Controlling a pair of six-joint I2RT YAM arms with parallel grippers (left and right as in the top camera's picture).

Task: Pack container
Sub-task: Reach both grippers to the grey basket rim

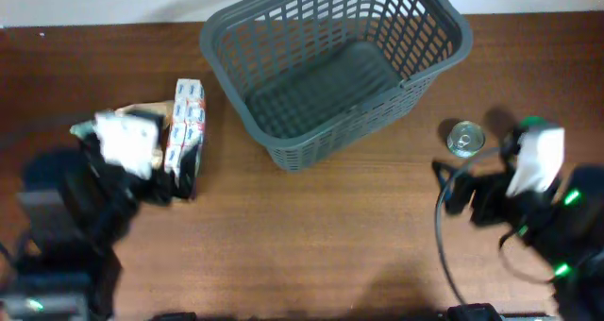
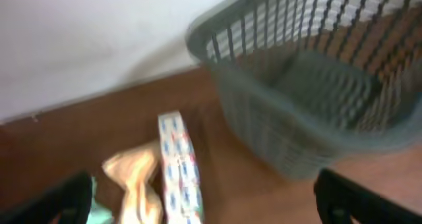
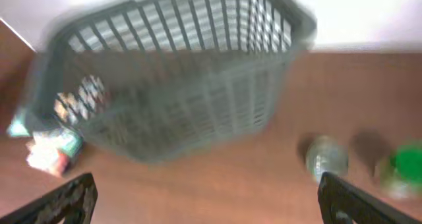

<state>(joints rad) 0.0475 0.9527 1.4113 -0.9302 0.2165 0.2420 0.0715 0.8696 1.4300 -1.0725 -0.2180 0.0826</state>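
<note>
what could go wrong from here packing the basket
1. The tin can is small and round; a slightly off-centre grasp by the open right gripper could send it rolling.
2. The box sits right beside the tan bag, so the left gripper may drag both.
3. The basket is empty, so a bump on its rim might shove it.

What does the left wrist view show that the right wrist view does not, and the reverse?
Only left wrist: the tan crumpled bag. Only right wrist: the small round silver tin can and a blurred green-topped object beside it. Both: the large dark grey plastic lattice basket on the brown wooden table. The white printed carton is clear in the left; blurred packets in the right may be it.
</note>
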